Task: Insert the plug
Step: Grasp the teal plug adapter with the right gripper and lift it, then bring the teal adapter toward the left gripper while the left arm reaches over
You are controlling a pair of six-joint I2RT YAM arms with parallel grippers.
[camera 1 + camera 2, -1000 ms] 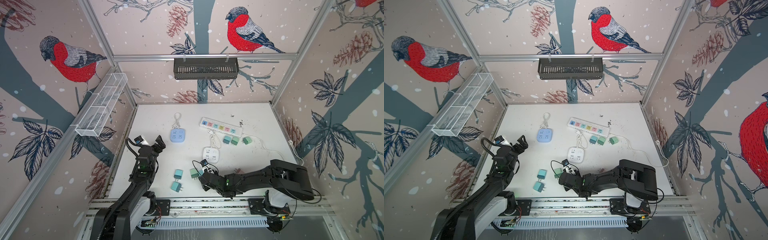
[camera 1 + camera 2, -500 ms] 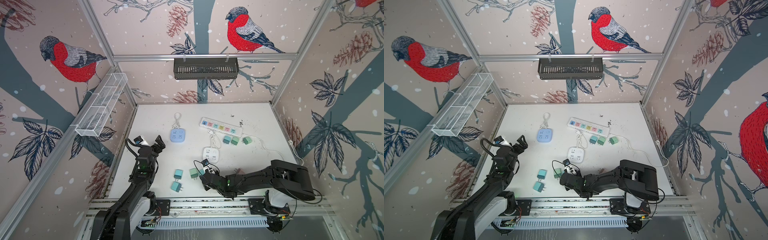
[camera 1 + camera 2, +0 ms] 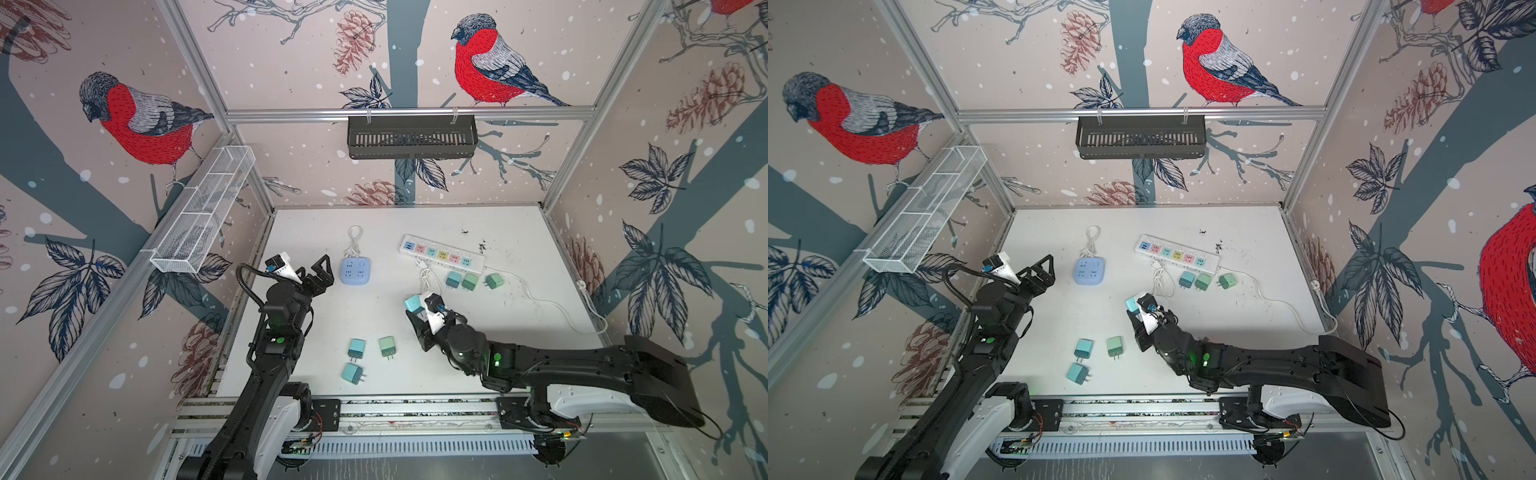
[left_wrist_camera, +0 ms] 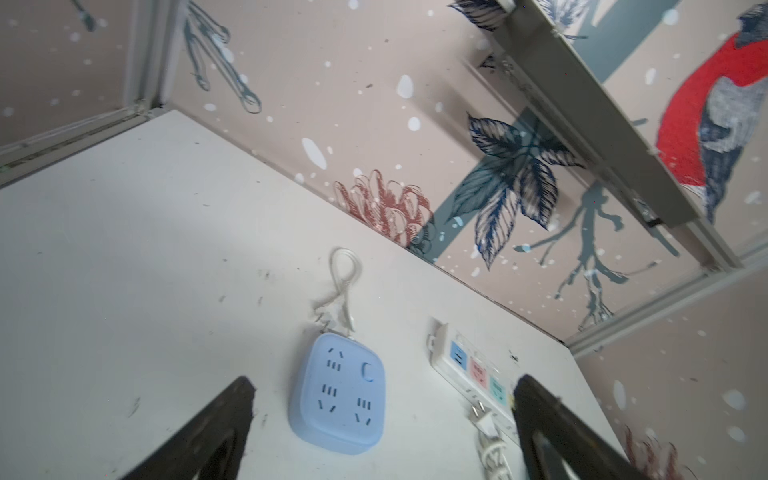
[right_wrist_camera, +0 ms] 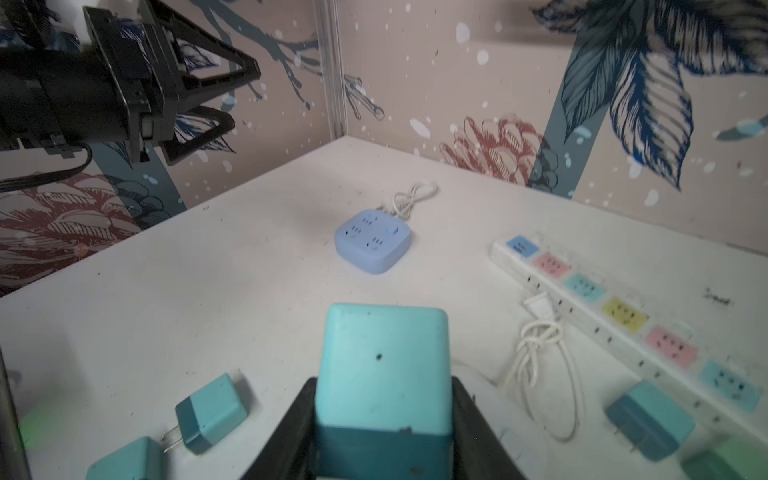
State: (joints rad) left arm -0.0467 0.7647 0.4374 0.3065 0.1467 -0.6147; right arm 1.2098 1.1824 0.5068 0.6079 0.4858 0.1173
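A light-cyan, block-shaped plastic plug with a dark-teal base (image 5: 382, 361) is clamped between the narrowed jaws of the right gripper (image 5: 384, 451) and appears raised off the white tabletop (image 3: 519, 232). Taking the rounded pale-blue square socket block (image 3: 355, 271) as landmark, the held plug is found to its right and toward the front in both top views, well apart from it. The plug's long axis is slanted across the fingers, light end up, dark end down. Its prongs are hidden, so their direction cannot be told.

The long white power strip with coloured outlets (image 3: 442, 255) is set to the right of the blue block, farther back than the held plug. The left gripper (image 3: 319, 275), spread wide and empty, is poised just left of the blue block and is nearer to it than the right gripper, though the plug is carried by the right arm.

Seven plugs are counted: one held, three loose in front of the blue block, and three to its right beside the strip. Three socket units are seen.
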